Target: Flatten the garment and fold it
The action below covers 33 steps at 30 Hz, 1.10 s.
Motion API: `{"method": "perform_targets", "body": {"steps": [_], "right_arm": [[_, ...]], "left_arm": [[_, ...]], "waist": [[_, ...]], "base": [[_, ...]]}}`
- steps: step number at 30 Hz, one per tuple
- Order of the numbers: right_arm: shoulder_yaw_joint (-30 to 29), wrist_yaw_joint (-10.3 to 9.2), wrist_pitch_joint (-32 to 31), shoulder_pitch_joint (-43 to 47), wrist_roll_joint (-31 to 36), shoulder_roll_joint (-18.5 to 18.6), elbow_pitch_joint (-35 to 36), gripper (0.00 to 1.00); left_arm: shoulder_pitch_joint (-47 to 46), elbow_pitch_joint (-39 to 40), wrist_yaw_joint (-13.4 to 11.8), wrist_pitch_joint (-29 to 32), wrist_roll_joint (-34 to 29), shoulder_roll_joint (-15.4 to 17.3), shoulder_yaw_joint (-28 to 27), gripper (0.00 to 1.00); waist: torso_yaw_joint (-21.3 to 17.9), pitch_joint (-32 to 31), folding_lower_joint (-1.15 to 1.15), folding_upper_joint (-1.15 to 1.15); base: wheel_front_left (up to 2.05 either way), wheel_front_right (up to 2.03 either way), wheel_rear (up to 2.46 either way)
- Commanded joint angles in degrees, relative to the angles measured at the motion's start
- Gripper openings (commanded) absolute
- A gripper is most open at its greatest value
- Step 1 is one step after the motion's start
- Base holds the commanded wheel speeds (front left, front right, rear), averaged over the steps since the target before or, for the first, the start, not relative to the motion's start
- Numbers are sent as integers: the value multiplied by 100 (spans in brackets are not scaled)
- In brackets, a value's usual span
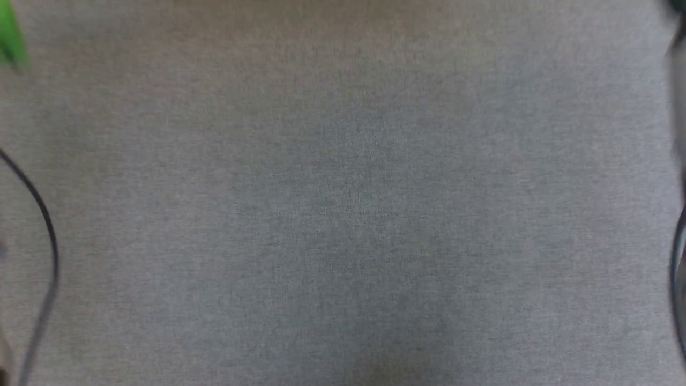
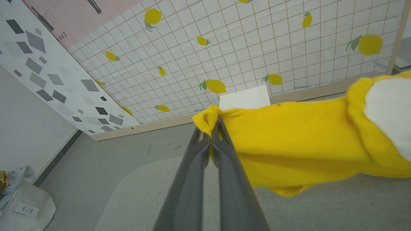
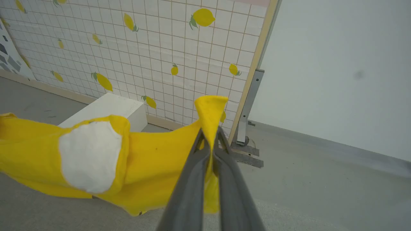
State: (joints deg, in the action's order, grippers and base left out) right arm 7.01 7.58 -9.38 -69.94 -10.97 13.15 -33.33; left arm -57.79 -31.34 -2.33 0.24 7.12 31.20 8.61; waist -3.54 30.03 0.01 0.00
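We hold yellow garment [image 2: 298, 138] aloft: left gripper [image 2: 213, 126] clamped on one edge, right gripper [image 3: 210, 136] clamped on another. Pale bag [image 2: 22, 205] on floor, blue cloth [image 2: 16, 179] bunched atop.

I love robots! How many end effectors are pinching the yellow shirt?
2. The left end effector is shut on one bunched edge of the yellow shirt; the right end effector is shut on another, the shirt hanging between them.

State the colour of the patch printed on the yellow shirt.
White patch on the bright yellow garment; clearest in the right wrist view.
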Motion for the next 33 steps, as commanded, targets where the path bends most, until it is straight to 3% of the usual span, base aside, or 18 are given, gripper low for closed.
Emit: {"method": "perform_targets", "body": {"steps": [1,6,11,14,19,24,28,33], "right_arm": [[102,-9,-7,444,-273,90,145,0],[387,-9,-290,2222,-1291,494,1000,0],[-109,-9,-693,4096,-1498,558,1848,0],[-543,-9,-952,4995,-1426,323,2403,0],[-1262,-9,-1568,6308,-1275,-415,3394,0],[-1906,-9,-2302,7304,-999,-925,4163,0],[-2336,-9,-2886,7774,-1020,-1019,4274,0],[-2604,-9,-3195,8172,-1291,-1024,3791,0]], "left_arm": [[423,14,-28,-18,239,-119,-102,0],[2018,443,-163,-64,1027,-580,-547,0],[3690,1090,-344,313,1632,-985,-829,0],[4541,1530,-481,613,1875,-1121,-955,0],[5860,2327,-844,1027,2193,-1299,-1248,0],[6686,2913,-1139,1280,2191,-1345,-1344,0],[7033,3094,-1248,1359,2237,-1452,-1348,0],[7290,3155,-1306,1368,2251,-1588,-1262,0]], "waist": [[73,-441,-1,0],[126,-1042,-1,0],[123,-1550,-1,0],[117,-1753,-1,0],[124,-2042,-1,0],[223,-2196,-1,0],[263,-2249,-1,0],[321,-2302,-1,0]], "base": [[0,0,0],[0,0,0],[0,0,0],[0,0,0],[0,0,0],[0,0,0],[0,0,0],[0,0,0]]}}
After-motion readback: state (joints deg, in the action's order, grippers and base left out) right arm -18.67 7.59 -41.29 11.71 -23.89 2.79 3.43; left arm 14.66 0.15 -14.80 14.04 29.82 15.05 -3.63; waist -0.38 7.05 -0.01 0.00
